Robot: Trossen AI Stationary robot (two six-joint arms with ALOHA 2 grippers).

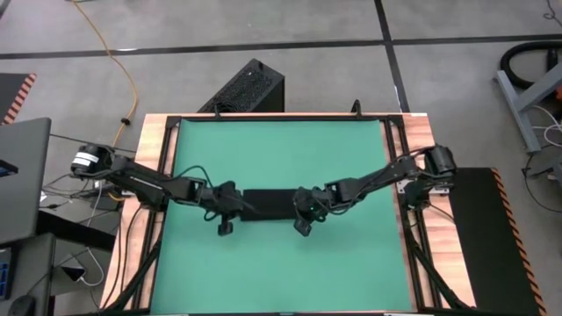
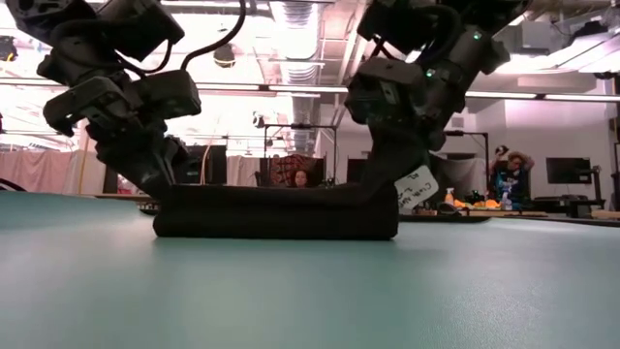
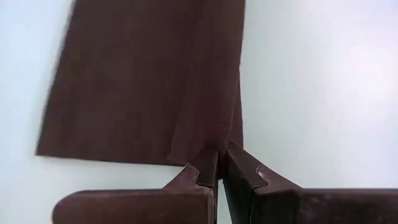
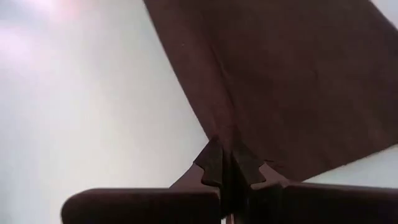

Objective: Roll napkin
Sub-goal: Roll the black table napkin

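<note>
The napkin is a black cloth folded into a long narrow strip, lying across the middle of the green table. In the low view the napkin's near edge is held up off the table between the grippers, with a white tag at its right end. My left gripper is shut on the strip's left end, and my right gripper is shut on its right end. Both arms slant down from the table's sides. My left gripper pinches the napkin's left end at its near corner between its two fingers, slanting down from the table's left. The cloth rises in a ridge toward the fingers; the rest lies on the table. How many layers, I cannot tell. My right gripper pinches the napkin's right end at its near corner between its two fingers, slanting down from the table's right. The cloth is drawn up into a crease at the fingers, and the rest of the strip lies on the table.
A rigid black box with vent slots stands on the floor beyond the table's far edge. Bare green mat lies on the near and far sides of the napkin. People show in the room behind the table.
</note>
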